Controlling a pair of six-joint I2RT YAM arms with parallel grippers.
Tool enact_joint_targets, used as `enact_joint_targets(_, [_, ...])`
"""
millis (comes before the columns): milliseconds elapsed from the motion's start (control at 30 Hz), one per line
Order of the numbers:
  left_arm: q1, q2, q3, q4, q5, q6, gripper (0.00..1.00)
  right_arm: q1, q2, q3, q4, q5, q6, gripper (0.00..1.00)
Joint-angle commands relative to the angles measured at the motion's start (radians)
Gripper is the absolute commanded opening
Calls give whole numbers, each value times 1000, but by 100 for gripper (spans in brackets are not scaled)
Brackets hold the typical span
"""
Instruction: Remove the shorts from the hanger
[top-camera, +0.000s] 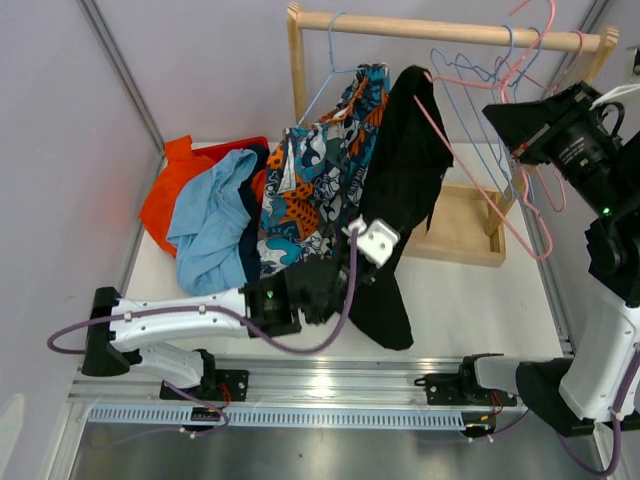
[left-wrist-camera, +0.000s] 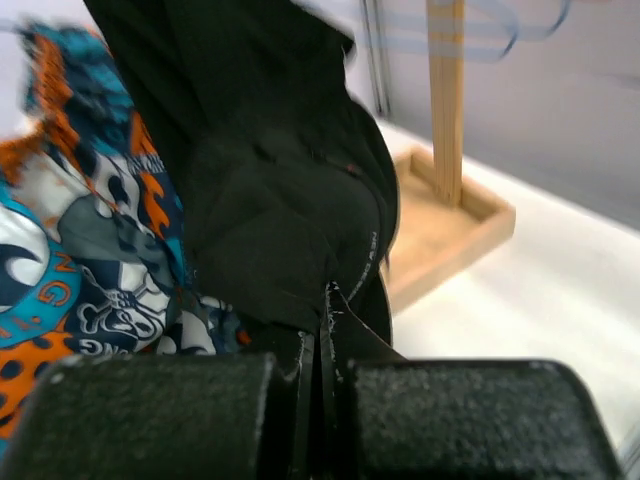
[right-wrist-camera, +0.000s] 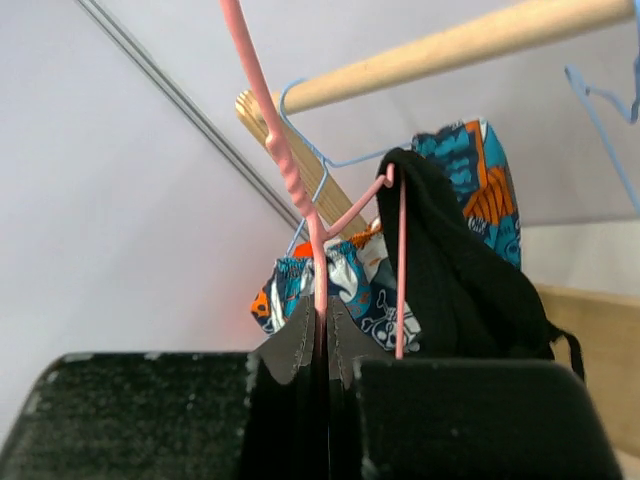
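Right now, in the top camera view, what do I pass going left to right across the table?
orange shorts → light blue shorts → patterned shorts → black shorts → wooden stand base

black shorts (top-camera: 400, 170) hang on a pink hanger (top-camera: 478, 172) under the wooden rail (top-camera: 450, 30), patterned shorts (top-camera: 320, 180) beside them; orange shorts (top-camera: 170, 190) and light blue shorts (top-camera: 210, 225) lie on the counter (top-camera: 470, 300).

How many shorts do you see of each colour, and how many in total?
orange shorts: 1
light blue shorts: 1
navy shorts: 1
patterned shorts: 1
black shorts: 1
Total: 5
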Motion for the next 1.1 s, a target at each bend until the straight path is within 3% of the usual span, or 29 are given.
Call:
enact_joint_targets(0, [132,-6,75,-306,314,-230,0,-4,109,142,53,10,-63,0])
enact_joint_targets(133, [368,32,106,-394,477,-307,0,-4,171,259,26,59,-68,0])
enact_joint_targets(267, [506,127,157,-437,534,-354,0,-11,166,260,-10,47,-33,0])
enact_joint_targets(367, [572,209,252,-461,544,-380,0,-10,91,132,-85,27,-21,0])
enact_joint_targets(400, [588,244,277,-473,548,-383,0,-10,44,-37,-70,27,-19,0])
enact_joint_targets(500, [589,270,372,-477,574,-386,0,-8,-153,-252,-35,73,-19,0])
enact_joint_targets(600, [589,299,412,-484,577,-402,0,-10,-175,-231,-122,87,-57,0])
enact_joint_targets(700, [571,266,382,-481,562,-428,0,-10,-106,-127,-147,81,-88,0])
enact_joint_targets(833, [425,117,215,-461,402,-414,0,-10,14,-1,-109,100,-111,0])
enact_joint_targets(1067, [226,-202,40,-706,154,-514,0,-11,227,122,48,149,-97,0])
